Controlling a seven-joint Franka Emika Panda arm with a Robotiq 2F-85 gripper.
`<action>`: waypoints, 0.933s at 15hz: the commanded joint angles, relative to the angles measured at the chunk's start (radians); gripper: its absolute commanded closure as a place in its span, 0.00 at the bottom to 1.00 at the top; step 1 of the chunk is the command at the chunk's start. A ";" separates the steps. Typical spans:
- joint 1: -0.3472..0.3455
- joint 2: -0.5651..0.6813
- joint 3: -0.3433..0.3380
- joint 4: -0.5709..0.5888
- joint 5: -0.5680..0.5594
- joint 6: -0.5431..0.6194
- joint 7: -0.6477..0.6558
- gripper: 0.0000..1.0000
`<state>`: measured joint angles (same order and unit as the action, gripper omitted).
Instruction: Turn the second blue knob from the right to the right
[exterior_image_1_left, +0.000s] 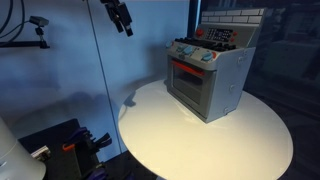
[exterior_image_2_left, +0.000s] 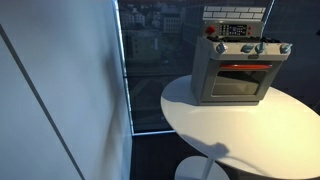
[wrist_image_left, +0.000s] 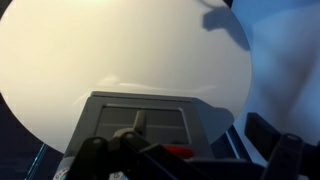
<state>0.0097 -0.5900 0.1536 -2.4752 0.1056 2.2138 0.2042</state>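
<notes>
A grey toy oven (exterior_image_1_left: 208, 78) stands at the far side of a round white table (exterior_image_1_left: 190, 135); it also shows in an exterior view (exterior_image_2_left: 235, 70). A row of blue knobs runs along its front top edge (exterior_image_1_left: 195, 53). The second blue knob from the right (exterior_image_2_left: 263, 48) sits between its neighbours. My gripper (exterior_image_1_left: 122, 18) hangs high in the air, well away from the oven, and looks open and empty. In the wrist view the oven (wrist_image_left: 140, 120) lies behind my dark fingers (wrist_image_left: 190, 160); the knobs are too small to tell there.
The table edge (exterior_image_2_left: 180, 110) drops off toward a window with a city view (exterior_image_2_left: 155, 45). A pale wall panel (exterior_image_2_left: 50, 90) stands beside it. Black equipment (exterior_image_1_left: 60, 140) sits low beside the table, and a camera on a mount (exterior_image_1_left: 38, 22) is on the wall.
</notes>
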 joint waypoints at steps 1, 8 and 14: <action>-0.025 0.081 -0.021 0.086 -0.027 0.045 0.030 0.00; -0.082 0.154 -0.054 0.102 -0.028 0.221 0.079 0.00; -0.085 0.156 -0.066 0.077 -0.037 0.252 0.083 0.00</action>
<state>-0.0893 -0.4348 0.1012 -2.3998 0.0778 2.4672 0.2811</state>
